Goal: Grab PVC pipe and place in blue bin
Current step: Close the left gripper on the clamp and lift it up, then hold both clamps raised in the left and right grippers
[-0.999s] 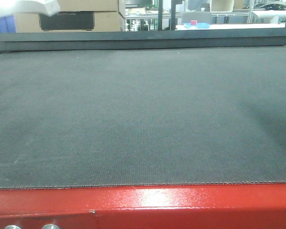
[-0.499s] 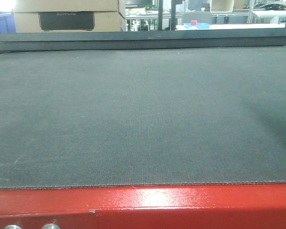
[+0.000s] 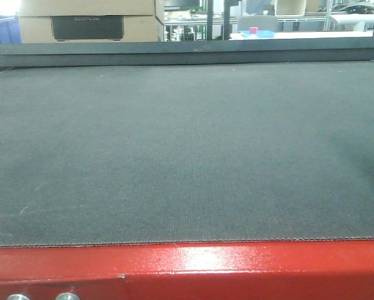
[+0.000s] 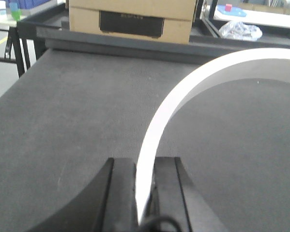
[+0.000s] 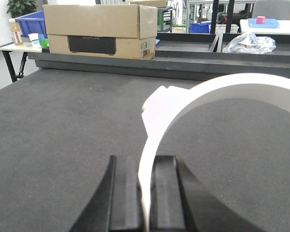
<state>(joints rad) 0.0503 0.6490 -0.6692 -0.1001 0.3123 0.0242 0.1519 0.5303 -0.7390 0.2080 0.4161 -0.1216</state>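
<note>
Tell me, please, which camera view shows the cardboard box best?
The right wrist view: the whole cardboard box shows there, with its front and one side. The left wrist view crops the box at the top, and the front view shows only its lower part at the frame's upper edge.

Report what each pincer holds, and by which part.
Left pincer clamps a white PVC pipe by its curved wall, at the rim. Right pincer clamps a pipe wall likewise; whether it is one pipe cannot be told.
</note>
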